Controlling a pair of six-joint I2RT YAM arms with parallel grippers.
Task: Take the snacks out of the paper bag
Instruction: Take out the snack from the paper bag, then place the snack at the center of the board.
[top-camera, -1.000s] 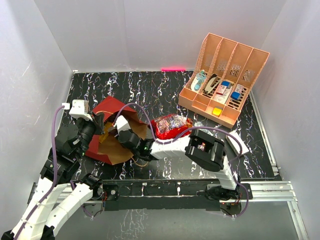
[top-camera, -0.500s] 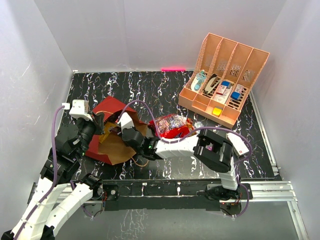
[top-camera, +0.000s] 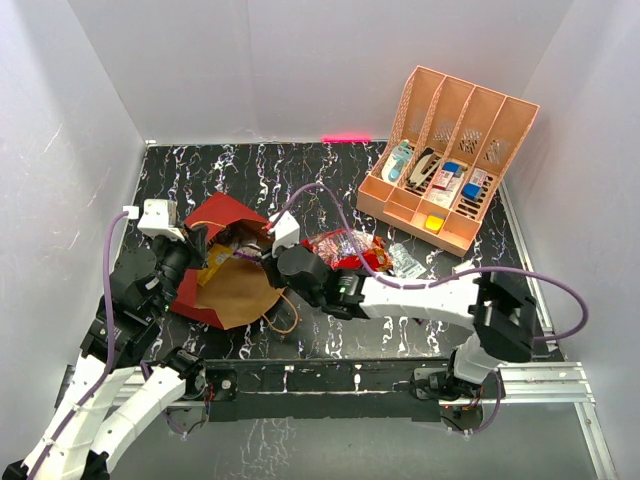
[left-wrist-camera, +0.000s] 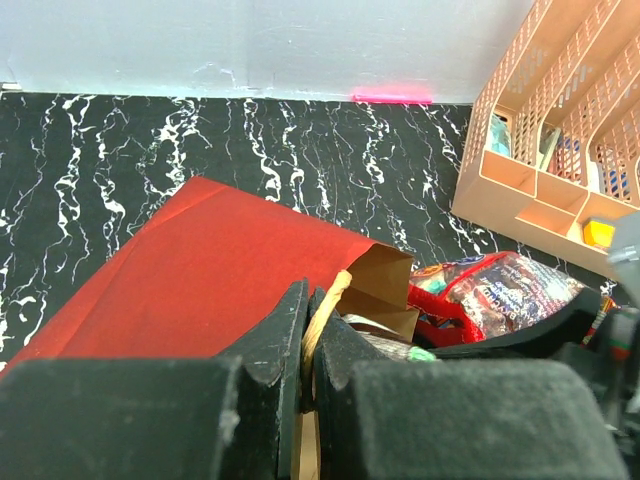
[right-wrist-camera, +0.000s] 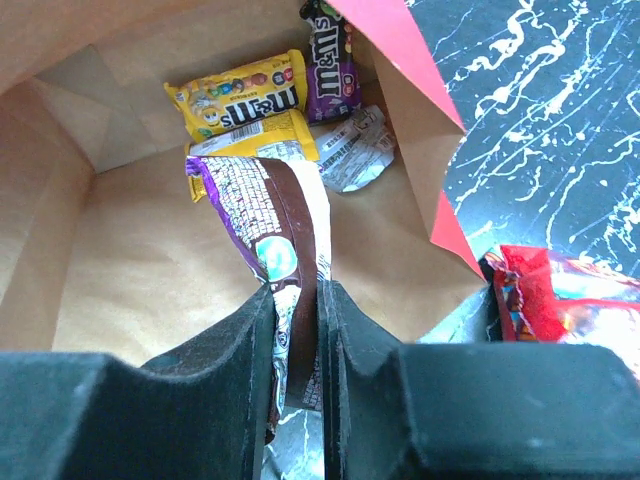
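Observation:
The red paper bag (top-camera: 215, 215) lies on its side, its brown mouth facing right; it also shows in the left wrist view (left-wrist-camera: 210, 270). My left gripper (left-wrist-camera: 308, 325) is shut on its tan cord handle (left-wrist-camera: 322, 315). My right gripper (right-wrist-camera: 297, 320) is at the bag's mouth, shut on a purple-and-brown candy packet (right-wrist-camera: 275, 230). Deeper in the bag (right-wrist-camera: 130, 250) lie a yellow packet (right-wrist-camera: 240, 93), a purple packet (right-wrist-camera: 333, 65) and a small silvery packet (right-wrist-camera: 355, 150). The large shiny red packet (top-camera: 345, 250) lies on the table right of the bag.
A peach slotted organizer (top-camera: 445, 160) with blue-and-white items stands at the back right. A small clear packet (top-camera: 405, 258) lies right of the red packet. White walls enclose the black marbled table (top-camera: 300, 180).
My right arm has swung right and pulled its gripper back from inside the bag to the mouth, with the candy packet in it. The left gripper still holds the handle.

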